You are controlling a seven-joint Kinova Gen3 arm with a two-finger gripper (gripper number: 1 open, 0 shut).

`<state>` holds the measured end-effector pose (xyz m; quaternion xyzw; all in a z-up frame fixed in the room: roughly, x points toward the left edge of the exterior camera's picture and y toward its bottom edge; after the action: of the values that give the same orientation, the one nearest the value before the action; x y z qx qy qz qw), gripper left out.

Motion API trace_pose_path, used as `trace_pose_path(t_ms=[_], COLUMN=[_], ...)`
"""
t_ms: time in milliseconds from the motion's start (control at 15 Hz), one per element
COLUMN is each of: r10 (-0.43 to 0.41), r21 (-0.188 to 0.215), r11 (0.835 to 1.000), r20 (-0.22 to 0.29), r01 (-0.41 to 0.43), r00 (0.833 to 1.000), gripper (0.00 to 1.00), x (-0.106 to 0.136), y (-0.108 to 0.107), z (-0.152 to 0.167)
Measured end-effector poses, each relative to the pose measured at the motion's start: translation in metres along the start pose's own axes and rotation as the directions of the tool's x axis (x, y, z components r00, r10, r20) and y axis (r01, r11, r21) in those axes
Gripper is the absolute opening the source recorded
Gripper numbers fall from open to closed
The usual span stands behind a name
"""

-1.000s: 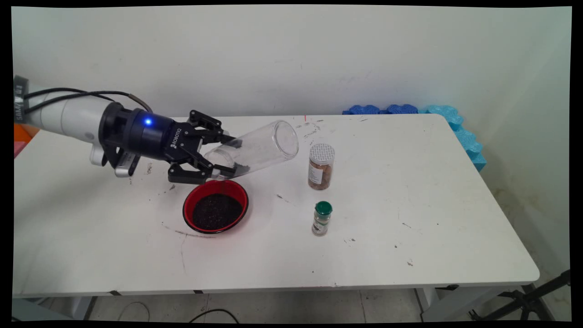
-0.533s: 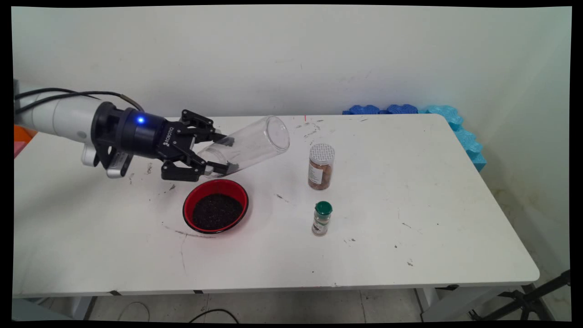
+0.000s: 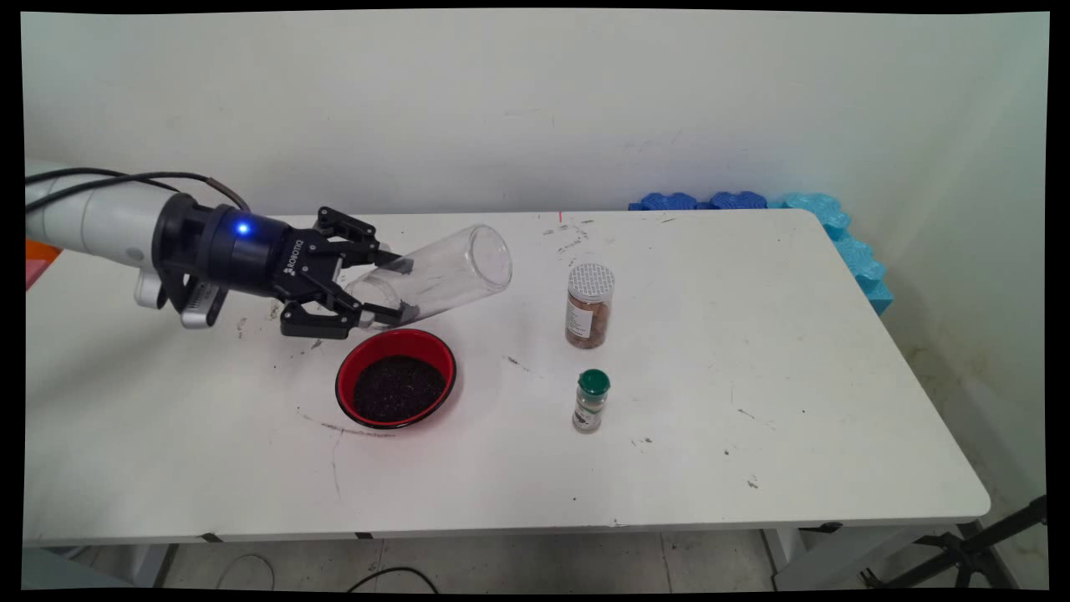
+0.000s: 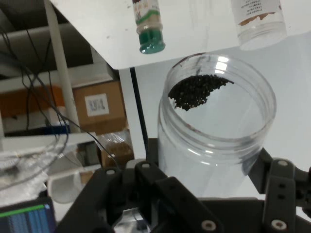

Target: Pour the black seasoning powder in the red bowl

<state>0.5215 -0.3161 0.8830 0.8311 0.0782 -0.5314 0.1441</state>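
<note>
My gripper (image 3: 404,289) is shut on a clear plastic jar (image 3: 447,274), gripping its mouth end from the left. The jar lies tilted, with its open mouth pointing down and to the left. In the hand view the jar (image 4: 216,131) fills the middle, with a small clump of dark grains (image 4: 197,90) stuck inside near its mouth. Just below and in front of the jar's mouth stands a red bowl (image 3: 345,374) filled with dark grains. The jar hangs above the white table (image 3: 752,359), behind the bowl.
A spice jar with a silver lid (image 3: 589,305) stands right of the held jar, and a small green-capped bottle (image 3: 591,401) stands in front of it. Both show at the top of the hand view. Blue foam pieces (image 3: 752,201) lie along the table's back right edge.
The arm has drawn back to the left, carrying the jar with it, away from the spice jar. The bowl and both bottles have stayed put.
</note>
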Motion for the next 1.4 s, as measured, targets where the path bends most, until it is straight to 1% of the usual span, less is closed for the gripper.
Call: trace_pose_path(t_ms=[200, 333, 533, 667, 733, 933, 1133, 1200, 1333, 1400], r10=[0.063, 0.111, 0.195, 0.254, 0.292, 0.416, 0.522, 0.561, 0.635, 0.676], r21=[0.003, 0.007, 0.02, 0.033, 0.042, 0.071, 0.098, 0.109, 0.125, 0.133], r11=[0.998, 0.994, 0.981, 0.967, 0.956, 0.908, 0.849, 0.824, 0.766, 0.731], r20=[-0.007, -0.011, -0.016, -0.018, -0.018, -0.018, -0.013, -0.009, -0.002, 0.002], r01=[-0.063, -0.111, -0.194, -0.253, -0.291, -0.414, -0.519, -0.557, -0.63, -0.67], r00=[0.998, 0.994, 0.981, 0.967, 0.956, 0.909, 0.853, 0.828, 0.772, 0.737], gripper=[0.0, 0.0, 0.0, 0.0, 0.0, 0.0, 0.0, 0.0, 0.0, 0.0], x=[0.0, 0.0, 0.0, 0.0, -0.001, -0.003, -0.005, -0.005, -0.007, -0.009], y=[0.002, 0.004, 0.009, 0.011, 0.012, 0.016, 0.021, 0.022, 0.025, 0.028], z=[-0.001, 0.0, 0.004, 0.006, 0.007, 0.011, 0.015, 0.016, 0.017, 0.018])
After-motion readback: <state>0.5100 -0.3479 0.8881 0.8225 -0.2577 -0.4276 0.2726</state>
